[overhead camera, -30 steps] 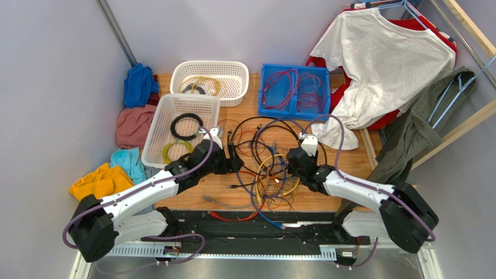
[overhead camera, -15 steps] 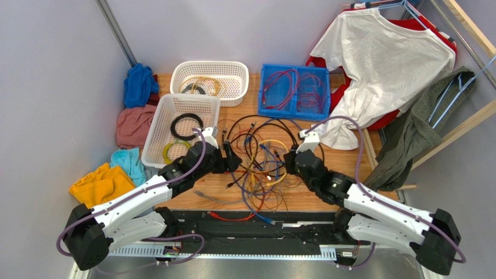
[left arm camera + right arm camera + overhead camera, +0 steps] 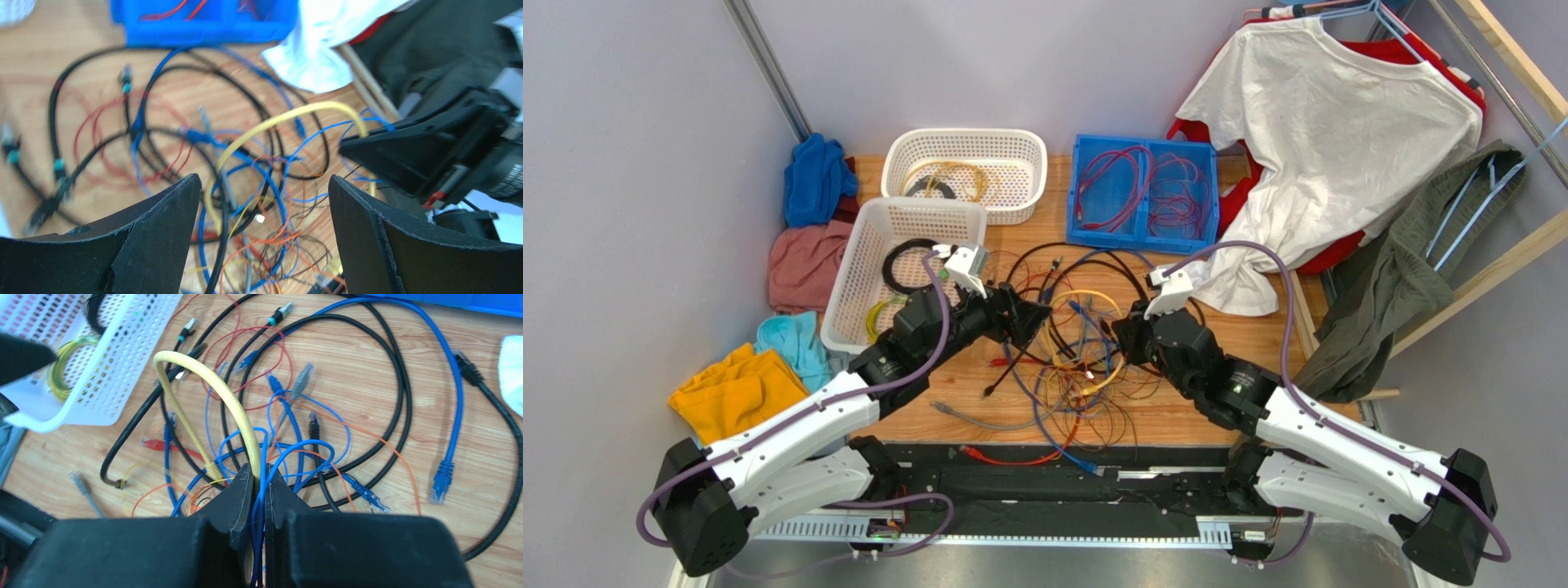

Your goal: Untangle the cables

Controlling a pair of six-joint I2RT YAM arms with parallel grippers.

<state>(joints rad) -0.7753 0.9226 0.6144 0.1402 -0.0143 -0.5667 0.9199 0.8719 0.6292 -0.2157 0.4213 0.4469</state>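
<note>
The cables [image 3: 1069, 349] lie in a loose tangle of black, blue, red, orange and yellow wires mid-table. My right gripper [image 3: 1124, 337] is at the tangle's right side. In the right wrist view its jaws [image 3: 259, 473] are shut on a thick yellow cable [image 3: 202, 386] and thin blue cables [image 3: 288, 454] that run between the fingers. The yellow cable arches up from the jaws in a loop. My left gripper [image 3: 1026, 321] hovers at the tangle's left side. Its fingers [image 3: 159, 226] stand wide open above the wires [image 3: 258, 202], holding nothing.
Two white baskets [image 3: 891, 221] [image 3: 965, 137] stand at the back left, the nearer holding a black coil [image 3: 916, 263]. A blue bin [image 3: 1143, 223] with red wires stands behind the tangle. Cloths [image 3: 756, 368] lie left, and a white shirt [image 3: 1320, 135] hangs right.
My right gripper has shut on the yellow and blue cables and drawn them up and away from the near edge. The left gripper has moved farther out, still open. The tangle has shifted.
</note>
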